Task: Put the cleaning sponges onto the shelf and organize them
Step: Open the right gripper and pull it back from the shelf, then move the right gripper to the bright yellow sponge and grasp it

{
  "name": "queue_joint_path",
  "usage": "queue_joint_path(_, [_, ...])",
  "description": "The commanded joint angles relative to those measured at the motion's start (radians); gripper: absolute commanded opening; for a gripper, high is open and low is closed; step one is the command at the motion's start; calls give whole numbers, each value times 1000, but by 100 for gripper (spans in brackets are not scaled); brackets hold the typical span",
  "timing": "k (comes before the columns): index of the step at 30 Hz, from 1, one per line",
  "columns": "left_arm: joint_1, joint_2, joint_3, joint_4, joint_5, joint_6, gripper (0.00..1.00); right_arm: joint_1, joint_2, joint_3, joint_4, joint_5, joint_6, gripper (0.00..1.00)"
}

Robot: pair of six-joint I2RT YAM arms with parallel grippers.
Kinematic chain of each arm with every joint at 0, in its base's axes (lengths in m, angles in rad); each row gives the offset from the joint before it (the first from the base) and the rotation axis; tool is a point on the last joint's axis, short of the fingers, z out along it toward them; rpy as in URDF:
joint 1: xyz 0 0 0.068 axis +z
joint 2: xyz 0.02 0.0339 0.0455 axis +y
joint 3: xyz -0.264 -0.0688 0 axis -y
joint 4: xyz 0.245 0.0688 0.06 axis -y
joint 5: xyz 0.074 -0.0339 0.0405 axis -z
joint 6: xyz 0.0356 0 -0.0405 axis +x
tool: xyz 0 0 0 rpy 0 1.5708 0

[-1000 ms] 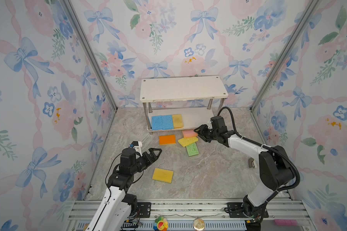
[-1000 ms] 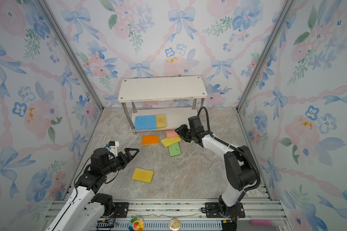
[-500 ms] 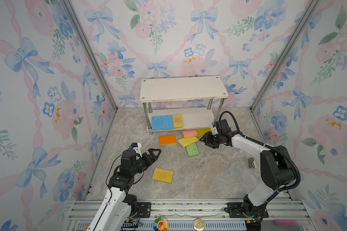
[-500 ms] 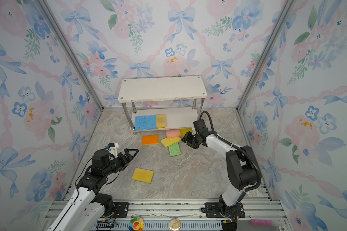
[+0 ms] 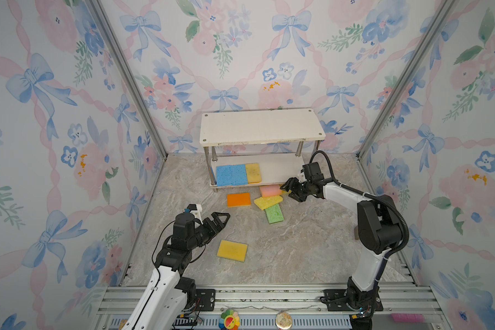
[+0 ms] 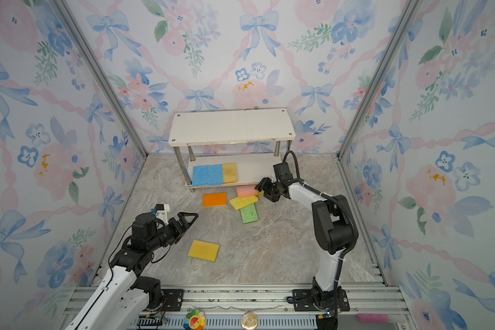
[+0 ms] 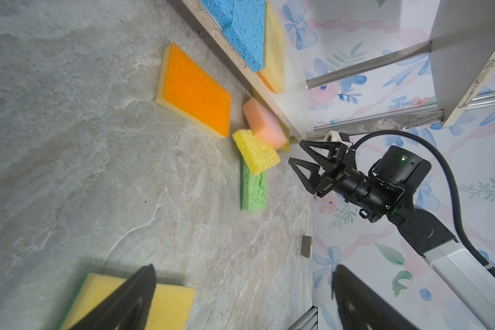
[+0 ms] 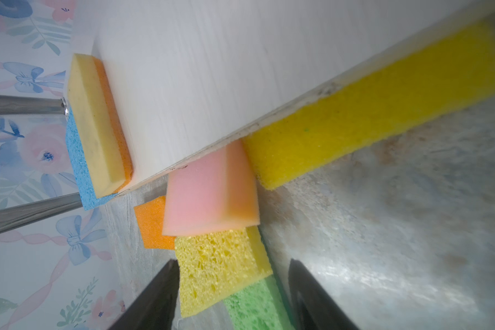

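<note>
The shelf (image 5: 262, 125) holds two blue sponges (image 5: 231, 175) and a tan-yellow one (image 5: 253, 173) on its lower board. On the floor in front lie an orange sponge (image 5: 238, 199), a pink one (image 5: 270, 190), a yellow one (image 5: 267, 202) and a green one (image 5: 274, 214). My right gripper (image 5: 289, 192) is open and empty, just right of the pink sponge. In the right wrist view its jaws frame the yellow sponge (image 8: 217, 263), and another yellow sponge (image 8: 355, 120) sits under the lower board's edge. My left gripper (image 5: 222, 218) is wide open above a yellow sponge (image 5: 232, 250).
Flowered walls with metal corner posts close in the marble floor (image 5: 297, 243). A small grey block (image 7: 306, 245) lies by the right wall. The shelf's top board and the right half of its lower board (image 8: 212, 71) are bare.
My right gripper has come down a little by the shelf's front and its jaws have spread wider. The left arm has stayed where it was.
</note>
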Motion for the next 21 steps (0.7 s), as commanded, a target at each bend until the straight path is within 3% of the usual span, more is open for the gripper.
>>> queue_joint_path(1, [8,7,8,18,11,20,98,0,46,47,8,-9,13,66])
queue_joint_path(10, [10,34,19,18,12,31,98,20,110,101,16,-17,14,62])
queue_joint_path(18, [11,51,37,18,17,37,98,33,157,120,25,-9,35,54])
queue_joint_path(21, [13,48,36,17,20,35,98,36,160,114,22,7,44,46])
